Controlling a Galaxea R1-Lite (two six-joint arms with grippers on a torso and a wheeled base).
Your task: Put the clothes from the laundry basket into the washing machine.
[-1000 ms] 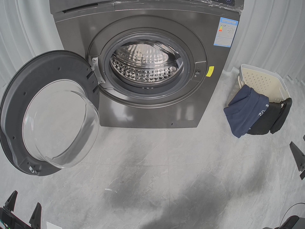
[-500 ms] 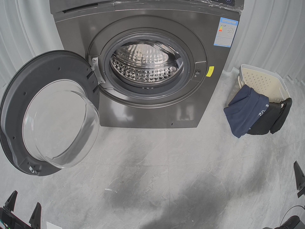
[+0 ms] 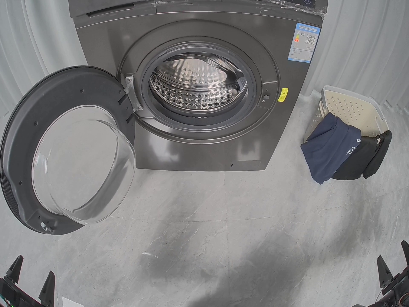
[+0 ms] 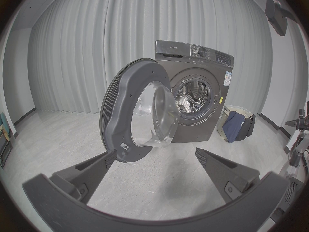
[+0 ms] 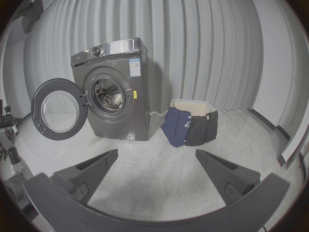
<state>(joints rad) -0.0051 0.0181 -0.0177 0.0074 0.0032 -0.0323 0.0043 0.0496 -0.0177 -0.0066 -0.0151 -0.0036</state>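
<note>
Head view: washing machine (image 3: 106,35) at upper centre, door (image 3: 25,150) swung wide into the left of the frame, steel drum (image 3: 191,92) showing through the opening. Laundry basket (image 3: 353,105) at right on the floor (image 3: 238,218), just beside the machine's corner. Navy garment (image 3: 330,148) and black garment (image 3: 362,158) draped over the basket's near rim, hanging down its outside. Left gripper (image 3: 34,273) at lower left corner, jaws spread, grasping nothing. Right gripper (image 3: 392,252) at lower right edge, jaws likewise apart, well apart from the basket.

Left wrist view: left gripper (image 4: 154,152) released over bare floor, door (image 4: 119,113) beyond it, machine and basket farther off.

Right wrist view: right gripper (image 5: 156,152) wide apart, nothing held, basket (image 5: 193,107) and both garments ahead on the floor, beside the machine.
</note>
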